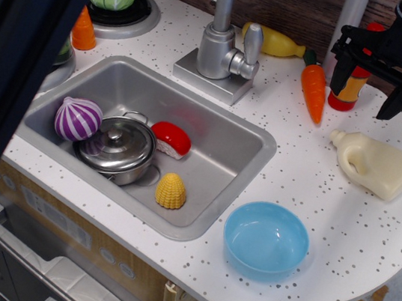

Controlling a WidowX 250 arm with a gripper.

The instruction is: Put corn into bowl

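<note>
Tool (379,92): seen high at the back right of the counter (370,236), its fingers spread wide apart, nothing held.
Corn (171,191): lying in the sink (242,126), at its front, just beside the steel pot (119,149).
Bowl (265,240): set on the counter right of the sink, nothing seen in it.
Distance: corn and tool are well apart.

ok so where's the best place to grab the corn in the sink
Take the corn across its wider lower body, coming straight down from above with the open hand. It sits dome-up on the sink floor, clear on its right and front. The steel pot is close on its left, so the fingers probably fit best front and back.
</note>
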